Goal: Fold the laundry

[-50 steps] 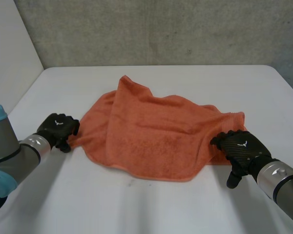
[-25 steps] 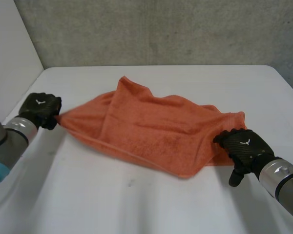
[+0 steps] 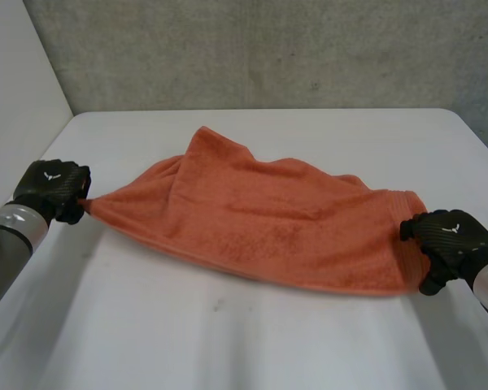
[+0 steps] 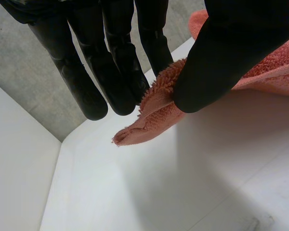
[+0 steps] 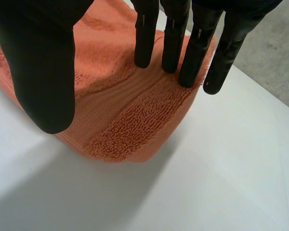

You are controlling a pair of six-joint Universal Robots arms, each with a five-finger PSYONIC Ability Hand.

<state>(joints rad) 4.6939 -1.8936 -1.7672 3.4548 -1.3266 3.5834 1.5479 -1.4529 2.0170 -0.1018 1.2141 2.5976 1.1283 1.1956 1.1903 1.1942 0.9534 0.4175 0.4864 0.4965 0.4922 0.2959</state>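
Head view had the orange terry towel (image 3: 260,219) stretched but rumpled across the middle of the white counter (image 3: 268,341). My left hand (image 3: 53,188) pinched its left corner and my right hand (image 3: 451,244) rested on its right end. I judged no fold made yet.

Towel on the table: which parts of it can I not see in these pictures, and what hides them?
Head view: the left hand covers the corner of the towel that it pinches.
Head view: the right hand covers part of the end it rests on.
Head view: the top layer hides the underside and the layer count.
Left wrist view: most of the towel runs out of the picture.
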